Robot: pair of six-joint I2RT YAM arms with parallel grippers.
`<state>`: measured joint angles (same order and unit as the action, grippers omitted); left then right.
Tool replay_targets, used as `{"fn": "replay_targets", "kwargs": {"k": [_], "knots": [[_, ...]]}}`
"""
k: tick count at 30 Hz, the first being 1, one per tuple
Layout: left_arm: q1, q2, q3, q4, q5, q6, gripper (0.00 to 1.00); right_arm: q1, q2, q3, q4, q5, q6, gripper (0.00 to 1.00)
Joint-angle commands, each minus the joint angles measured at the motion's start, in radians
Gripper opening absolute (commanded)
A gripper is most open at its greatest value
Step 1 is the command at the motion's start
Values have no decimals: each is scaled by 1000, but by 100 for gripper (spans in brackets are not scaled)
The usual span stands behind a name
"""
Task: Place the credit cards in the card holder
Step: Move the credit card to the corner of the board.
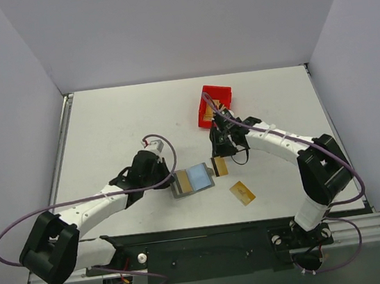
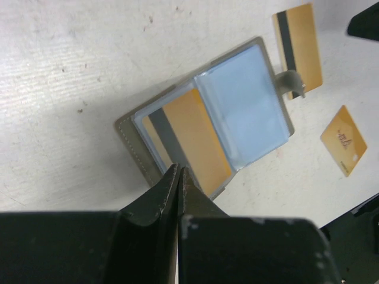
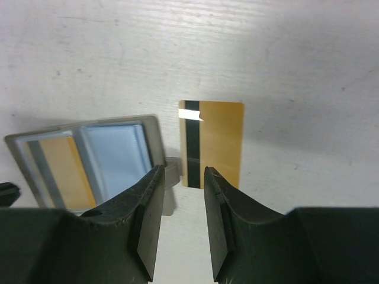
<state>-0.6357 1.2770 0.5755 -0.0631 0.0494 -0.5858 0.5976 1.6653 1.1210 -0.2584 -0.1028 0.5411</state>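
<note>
Left gripper (image 2: 177,173) fills the near left-wrist view, its jaws pressed shut at the edge of the open card holder (image 2: 249,100), which has a pocketed card (image 2: 189,139) inside.

At the right wrist, the right gripper (image 3: 183,173) has its jaws narrowly apart and empty, above a striped card (image 3: 212,145) lying just beside the holder.

From above, a third card (image 1: 242,192) lies nearer the arm bases, and a red bin (image 1: 216,88) sits farther back.

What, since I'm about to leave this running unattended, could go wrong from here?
1. The black-striped gold card lies flat on the white table, right beside the grey squarish card holder's closing tab; the open right hand might snag the tab or slip off the card.
2. The shut left hand only hovers by the holder's left edge, so pushing a card in may swivel it.
</note>
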Motion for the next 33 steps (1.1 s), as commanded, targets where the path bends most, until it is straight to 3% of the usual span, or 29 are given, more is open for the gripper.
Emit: {"fn": "replay_targets", "kwargs": {"k": [1,6,10,13,15,20,23,25,33], "knots": [[11,-59,64,-12,-29,33,10,-19,-16,-35,-47,54,-7,29],[24,-90,83,-30,-36,44,16,-27,-18,-61,-28,32,-7,30],[24,-97,89,-12,-20,55,25,-33,13,-61,-28,38,-9,30],[24,-84,99,-14,-22,60,42,-47,43,-55,-25,22,-12,30],[25,-80,106,-24,-39,63,48,-54,70,-44,-30,21,-23,30],[24,-106,99,-24,-72,69,54,-62,77,-46,-108,69,0,26],[22,-105,106,-35,-83,72,67,-62,45,-99,-151,145,45,26],[24,-102,113,-41,-91,70,86,-61,8,-139,-177,173,83,26],[27,-104,150,-82,-232,29,89,-58,-139,-305,-212,190,187,26]]}}
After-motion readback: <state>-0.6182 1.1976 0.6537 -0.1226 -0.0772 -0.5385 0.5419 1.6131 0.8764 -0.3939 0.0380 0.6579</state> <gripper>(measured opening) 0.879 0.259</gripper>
